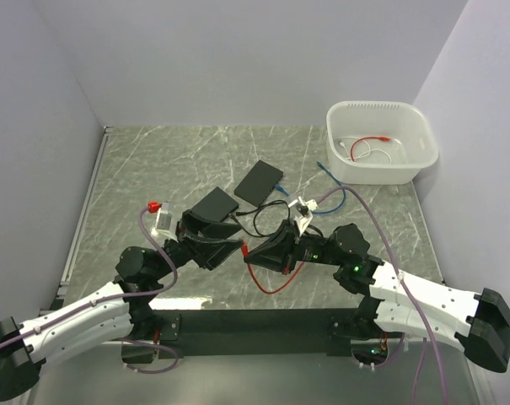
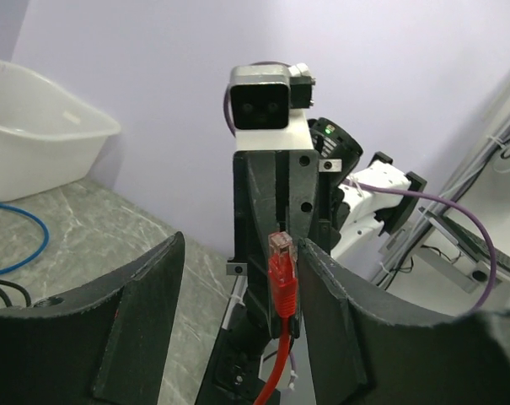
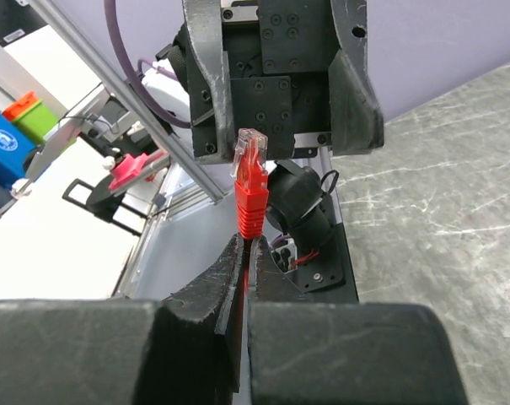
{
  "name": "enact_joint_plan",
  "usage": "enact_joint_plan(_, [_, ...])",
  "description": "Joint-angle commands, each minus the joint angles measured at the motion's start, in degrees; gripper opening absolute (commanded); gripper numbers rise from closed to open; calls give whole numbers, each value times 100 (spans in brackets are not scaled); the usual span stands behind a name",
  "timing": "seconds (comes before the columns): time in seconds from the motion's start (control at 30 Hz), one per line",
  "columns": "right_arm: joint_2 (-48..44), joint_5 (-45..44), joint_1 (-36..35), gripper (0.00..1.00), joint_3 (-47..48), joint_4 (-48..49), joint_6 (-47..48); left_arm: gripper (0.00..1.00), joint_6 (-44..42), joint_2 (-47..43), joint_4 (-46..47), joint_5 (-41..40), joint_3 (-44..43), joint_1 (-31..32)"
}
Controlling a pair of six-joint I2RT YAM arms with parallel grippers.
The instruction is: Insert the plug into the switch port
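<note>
Grey-green marbled tabletop is backed by plain white walls. Above its near middle, the red plug (image 3: 251, 181) is pinched by its boot between the closed fingers of the right gripper (image 3: 244, 245), its clear tip pointed at the left gripper (image 2: 238, 270), whose jaws are held wide apart. Two black switches are laid mid-table, and a white tub (image 1: 381, 105) is set at the far right corner.

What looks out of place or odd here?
Nothing looks spilled or damaged. One oddity: the right gripper is shut on the plug, which points at the open left gripper, not at either of the switches. Both switches lie askew to the table edges.
</note>
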State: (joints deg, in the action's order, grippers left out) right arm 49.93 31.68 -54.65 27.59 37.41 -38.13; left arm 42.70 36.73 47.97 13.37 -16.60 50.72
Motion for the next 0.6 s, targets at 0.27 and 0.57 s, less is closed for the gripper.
enact_joint_plan(0.27, [69,57,42,0,132,215,51,48,-7,185,512,500,-124,-1])
enact_joint_plan(0.57, [105,49,34,0,123,215,51,39,2,440,574,719,-221,-1])
